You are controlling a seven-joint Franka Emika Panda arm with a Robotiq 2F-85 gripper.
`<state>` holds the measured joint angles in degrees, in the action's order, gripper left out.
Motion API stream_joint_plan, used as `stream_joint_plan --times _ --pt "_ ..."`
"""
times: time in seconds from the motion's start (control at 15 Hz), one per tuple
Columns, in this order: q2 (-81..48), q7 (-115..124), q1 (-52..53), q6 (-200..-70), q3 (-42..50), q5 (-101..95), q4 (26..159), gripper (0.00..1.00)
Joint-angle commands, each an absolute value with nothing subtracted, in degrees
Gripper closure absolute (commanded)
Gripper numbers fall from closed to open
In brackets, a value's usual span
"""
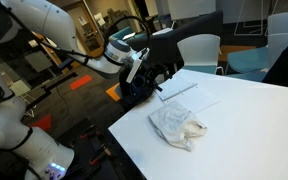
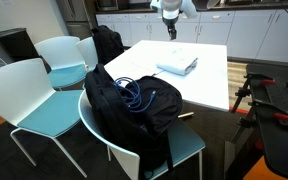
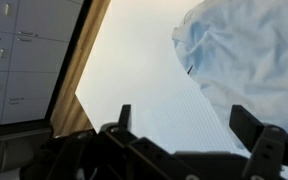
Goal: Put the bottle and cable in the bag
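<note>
Cable [image 2: 139, 93] on the bag [image 2: 119, 108], bag on a chair [image 2: 190, 143] beside the table [image 2: 209, 88].

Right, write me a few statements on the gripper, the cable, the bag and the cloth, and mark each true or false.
1. The gripper is open with nothing between its fingers. True.
2. The blue cable lies on the white table. False: it lies on top of the black bag.
3. The black bag sits on a chair beside the table. True.
4. The pale wrinkled fabric is tucked inside the bag. False: it lies on the table.
</note>
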<state>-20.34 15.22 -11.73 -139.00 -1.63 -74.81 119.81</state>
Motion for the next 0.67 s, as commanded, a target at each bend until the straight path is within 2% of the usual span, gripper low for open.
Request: stream_joint_plan --times 0.0,0.13,0.2,0.33,0.6 --pt "-12.1 10.1 -20.2 -155.2 -1.5 -73.1 127.0 0.0" --pt "-10.7 6.6 -24.0 -165.7 -1.0 -73.1 128.4 0.0" --pt "-13.7 9.4 -22.1 -159.6 -1.3 -74.0 125.2 0.0" --pt "-12.3 7.9 -24.4 -164.7 -0.8 -74.0 126.6 0.0" --pt "-12.2 7.9 -24.0 -165.1 -1.0 -73.9 127.0 0.0"
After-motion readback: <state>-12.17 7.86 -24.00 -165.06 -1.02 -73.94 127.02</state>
